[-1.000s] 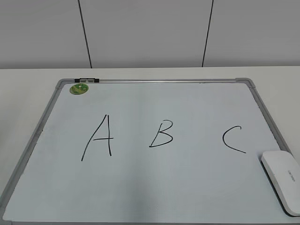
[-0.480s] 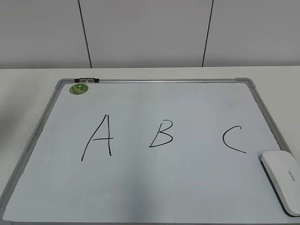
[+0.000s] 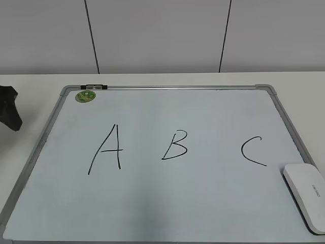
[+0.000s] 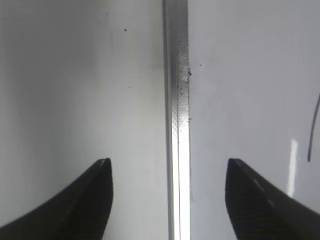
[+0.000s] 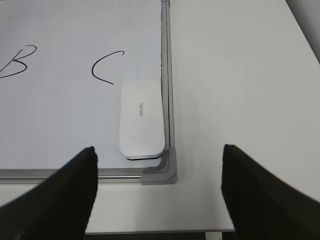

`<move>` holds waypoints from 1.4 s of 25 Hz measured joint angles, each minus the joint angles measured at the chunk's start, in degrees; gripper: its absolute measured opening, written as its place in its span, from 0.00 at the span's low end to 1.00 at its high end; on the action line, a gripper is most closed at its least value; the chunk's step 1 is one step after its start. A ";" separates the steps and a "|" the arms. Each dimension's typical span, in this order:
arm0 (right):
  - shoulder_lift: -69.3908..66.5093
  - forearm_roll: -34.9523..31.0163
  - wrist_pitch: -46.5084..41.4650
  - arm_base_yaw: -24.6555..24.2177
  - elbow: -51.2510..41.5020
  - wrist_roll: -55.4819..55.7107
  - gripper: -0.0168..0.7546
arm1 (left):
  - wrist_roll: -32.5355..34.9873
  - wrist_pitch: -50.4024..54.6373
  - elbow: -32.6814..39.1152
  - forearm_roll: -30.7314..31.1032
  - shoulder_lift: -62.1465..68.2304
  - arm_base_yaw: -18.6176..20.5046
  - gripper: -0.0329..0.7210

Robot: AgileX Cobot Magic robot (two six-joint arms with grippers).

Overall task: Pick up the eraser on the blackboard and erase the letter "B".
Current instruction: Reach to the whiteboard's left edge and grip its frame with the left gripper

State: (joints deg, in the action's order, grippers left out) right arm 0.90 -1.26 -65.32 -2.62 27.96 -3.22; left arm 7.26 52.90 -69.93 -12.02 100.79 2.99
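Eraser (image 5: 142, 119) lay flat in blackboard's (image 3: 274, 99) near-right corner, beside "C" (image 3: 253, 151), well apart from letter "B" (image 3: 175, 145). Right end effector (image 5: 157, 192) spread wide, ready to approach; left end effector (image 4: 167, 197) likewise apart.

Left hand (image 4: 167, 200) black textured tapered fingers, right hand (image 5: 157, 195) dark rounded fingers

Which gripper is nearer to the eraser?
Right. The right gripper hovers open just off the board corner by the eraser; the left gripper is over the opposite frame edge.
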 joint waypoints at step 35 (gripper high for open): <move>0.00 0.00 0.00 0.00 0.00 0.00 0.76 | 5.04 -2.14 -9.55 -5.61 16.82 0.00 0.56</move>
State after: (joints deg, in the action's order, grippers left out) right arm 0.90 -1.26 -65.32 -2.62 27.96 -3.22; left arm 12.30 50.76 -79.48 -17.63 117.62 2.99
